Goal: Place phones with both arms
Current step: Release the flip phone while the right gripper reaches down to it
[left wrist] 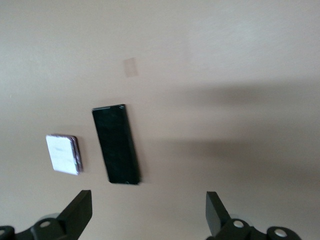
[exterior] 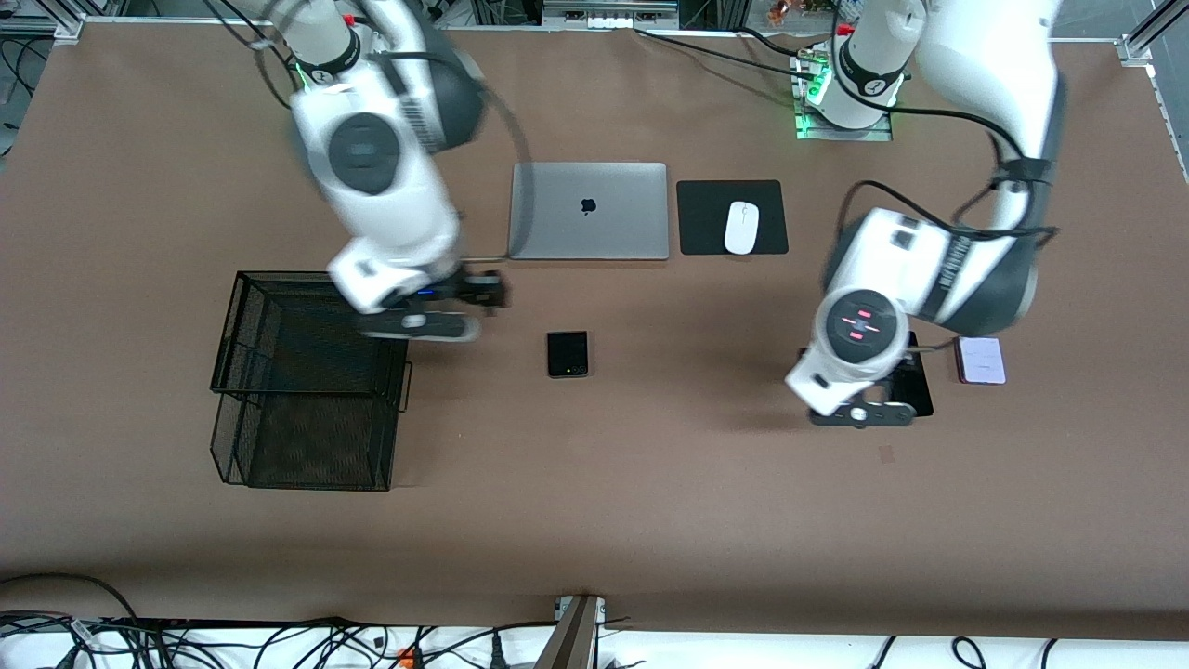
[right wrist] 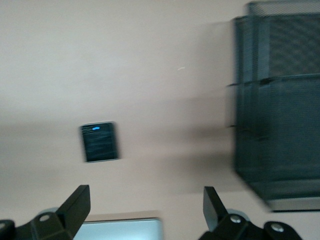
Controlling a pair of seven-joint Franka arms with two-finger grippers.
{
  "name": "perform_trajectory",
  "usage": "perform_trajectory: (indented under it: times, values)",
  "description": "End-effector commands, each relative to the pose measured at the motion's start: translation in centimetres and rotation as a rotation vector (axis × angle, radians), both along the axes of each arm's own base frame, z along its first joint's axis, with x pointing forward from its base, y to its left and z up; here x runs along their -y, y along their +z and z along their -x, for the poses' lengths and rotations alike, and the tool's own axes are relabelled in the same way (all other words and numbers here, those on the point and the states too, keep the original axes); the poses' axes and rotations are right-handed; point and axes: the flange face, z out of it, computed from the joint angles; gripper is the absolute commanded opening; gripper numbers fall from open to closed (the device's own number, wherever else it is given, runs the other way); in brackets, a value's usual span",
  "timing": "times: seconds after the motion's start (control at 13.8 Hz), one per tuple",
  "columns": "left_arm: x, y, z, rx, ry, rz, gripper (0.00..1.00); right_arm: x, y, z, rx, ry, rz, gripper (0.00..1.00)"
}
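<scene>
A small squarish black phone (exterior: 568,354) lies mid-table, nearer the front camera than the laptop; it also shows in the right wrist view (right wrist: 100,142). A long slim black phone (exterior: 918,383) lies partly under the left arm's hand; the left wrist view shows it whole (left wrist: 116,144). A pale lilac-white phone (exterior: 982,360) lies beside it (left wrist: 63,154). My left gripper (exterior: 868,404) hangs open and empty over the table beside the long phone (left wrist: 147,215). My right gripper (exterior: 469,290) hangs open and empty between the basket and the small black phone (right wrist: 145,210).
A black wire-mesh basket (exterior: 307,381) stands toward the right arm's end, also in the right wrist view (right wrist: 277,135). A closed grey laptop (exterior: 588,211) and a white mouse (exterior: 741,227) on a black pad (exterior: 771,200) lie near the arm bases.
</scene>
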Motion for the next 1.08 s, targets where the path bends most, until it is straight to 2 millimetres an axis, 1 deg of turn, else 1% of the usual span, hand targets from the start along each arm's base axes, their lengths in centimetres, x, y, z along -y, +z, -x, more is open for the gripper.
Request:
perform_trajectory:
  times: [0.0, 0.07, 0.14, 0.22, 0.36, 0.43, 0.51, 0.58, 0.65, 0.72, 0.87, 0.94, 1.01]
  values:
    - [-5.0, 0.5, 4.6, 0.024, -0.074, 0.031, 1.00, -7.7, -3.2, 1.1, 0.007, -0.028, -0.002, 1.00]
    - [-5.4, 0.3, 6.3, 0.052, -0.089, 0.046, 1.00, -9.0, -4.8, 1.6, -0.002, -0.023, 0.008, 1.00]
    - [-6.6, -0.1, 7.5, 0.096, -0.110, 0.071, 1.00, -9.7, -6.2, 2.0, -0.014, -0.017, 0.017, 1.00]
    - [-9.2, -0.4, 7.9, 0.157, -0.129, 0.102, 1.00, -9.9, -8.0, 2.1, -0.021, -0.013, 0.026, 1.00]
    - [-12.8, -1.2, 7.2, 0.225, -0.153, 0.134, 1.00, -9.9, -11.6, 2.2, -0.015, 0.004, 0.026, 1.00]
    - [-14.0, -2.2, 6.9, 0.238, -0.142, 0.143, 1.00, -9.5, -13.8, 2.4, -0.009, 0.009, 0.019, 1.00]
    - [-14.6, -3.4, 6.5, 0.259, -0.137, 0.157, 1.00, -9.1, -15.9, 2.5, -0.001, 0.015, 0.015, 1.00]
    - [-15.8, -5.3, 6.3, 0.268, -0.121, 0.171, 1.00, -8.9, -18.0, 2.6, 0.004, 0.046, 0.012, 1.00]
    - [-16.2, -7.1, 6.4, 0.269, -0.114, 0.187, 1.00, -8.8, -19.7, 2.4, 0.010, 0.066, 0.007, 1.00]
    - [-16.2, -8.4, 6.7, 0.283, -0.107, 0.206, 1.00, -8.7, -21.0, 2.1, 0.017, 0.070, 0.003, 1.00]
    - [-16.4, -10.3, 8.0, 0.282, -0.105, 0.223, 1.00, -8.8, -23.9, 2.1, 0.027, 0.074, -0.006, 1.00]
    - [-17.1, -11.5, 8.6, 0.283, -0.093, 0.232, 1.00, -8.8, -24.4, 2.1, 0.029, 0.074, -0.008, 1.00]
    - [-17.1, -12.5, 9.0, 0.292, -0.094, 0.247, 1.00, -8.8, -24.9, 2.2, 0.026, 0.076, -0.005, 1.00]
